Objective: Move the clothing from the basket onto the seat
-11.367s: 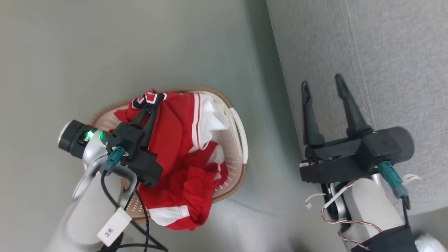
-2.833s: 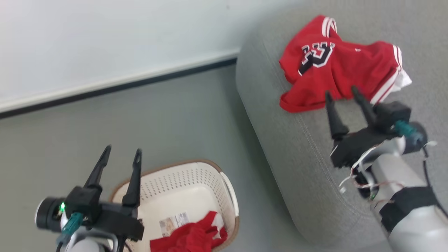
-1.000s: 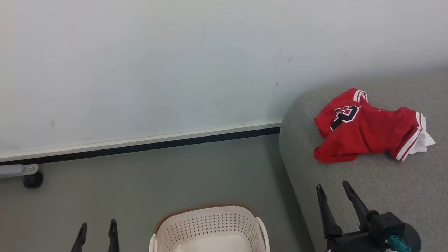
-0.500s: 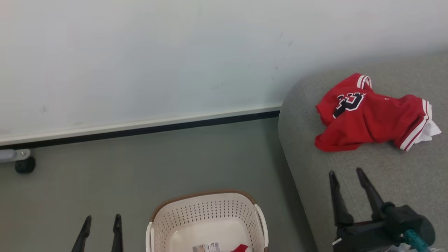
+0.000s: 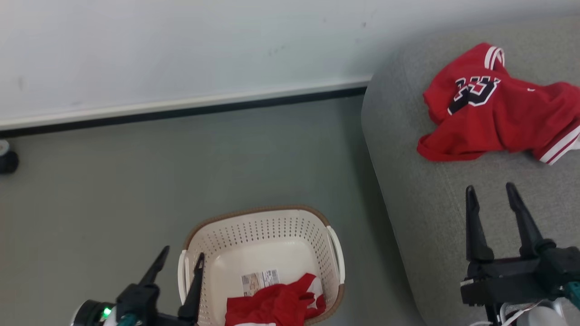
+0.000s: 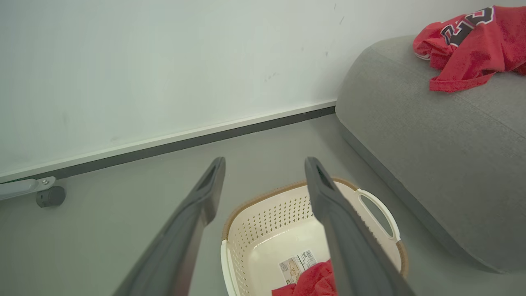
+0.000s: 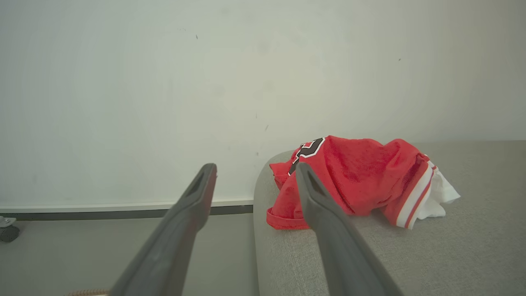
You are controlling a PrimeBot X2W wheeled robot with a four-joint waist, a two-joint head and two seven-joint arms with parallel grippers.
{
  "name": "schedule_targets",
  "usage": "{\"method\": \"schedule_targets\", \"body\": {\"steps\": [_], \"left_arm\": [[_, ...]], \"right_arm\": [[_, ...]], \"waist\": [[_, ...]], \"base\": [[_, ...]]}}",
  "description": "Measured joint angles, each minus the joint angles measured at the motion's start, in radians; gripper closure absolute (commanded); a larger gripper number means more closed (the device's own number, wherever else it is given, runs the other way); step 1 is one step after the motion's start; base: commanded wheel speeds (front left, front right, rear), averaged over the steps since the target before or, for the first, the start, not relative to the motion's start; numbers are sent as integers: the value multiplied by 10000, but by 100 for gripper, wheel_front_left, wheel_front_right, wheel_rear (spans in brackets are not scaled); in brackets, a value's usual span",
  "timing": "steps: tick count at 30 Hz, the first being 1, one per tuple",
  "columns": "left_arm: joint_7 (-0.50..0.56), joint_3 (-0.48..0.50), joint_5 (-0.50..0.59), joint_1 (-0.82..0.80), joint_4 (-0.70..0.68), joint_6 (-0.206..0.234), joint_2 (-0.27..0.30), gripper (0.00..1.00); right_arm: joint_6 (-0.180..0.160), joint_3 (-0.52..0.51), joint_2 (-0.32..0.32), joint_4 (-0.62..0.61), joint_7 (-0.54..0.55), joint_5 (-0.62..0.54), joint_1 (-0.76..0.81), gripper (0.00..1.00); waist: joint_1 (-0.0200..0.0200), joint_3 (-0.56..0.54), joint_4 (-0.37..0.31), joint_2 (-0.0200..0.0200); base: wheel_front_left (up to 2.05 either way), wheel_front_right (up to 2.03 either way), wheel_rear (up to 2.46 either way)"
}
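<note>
The left hand and the right hand both gape wide and empty, one red garment lying in the basket, the numbered red garment on the seat.

Wall pale off-white w/ a few faint scuffs. White skirting along its foot, dark strip under it. Floor smooth, grey-green, matte. Black caster on grey metal bracket by the skirting, far left. Light-grey fabric seat at right, its end up by the wall; soft shadow on floor beside it. Light even, diffuse.
</note>
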Motion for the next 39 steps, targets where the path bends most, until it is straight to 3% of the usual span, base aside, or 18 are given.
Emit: {"method": "schedule_targets", "body": {"steps": [15,39], "left_arm": [[1158,-1898,1181,-2127,2341,-836,-554,0],[1877,-3317,1737,-4439,4219,-1287,-426,0]], "right_arm": [[0,-445,52,-1062,-29,-650,-1246,0],[0,-456,594,-1829,-33,-1266,-3267,0]], "waist": [[0,2031,-572,1],[-1,5257,-1030,0]], "base": [[0,0,0],[0,0,0]]}}
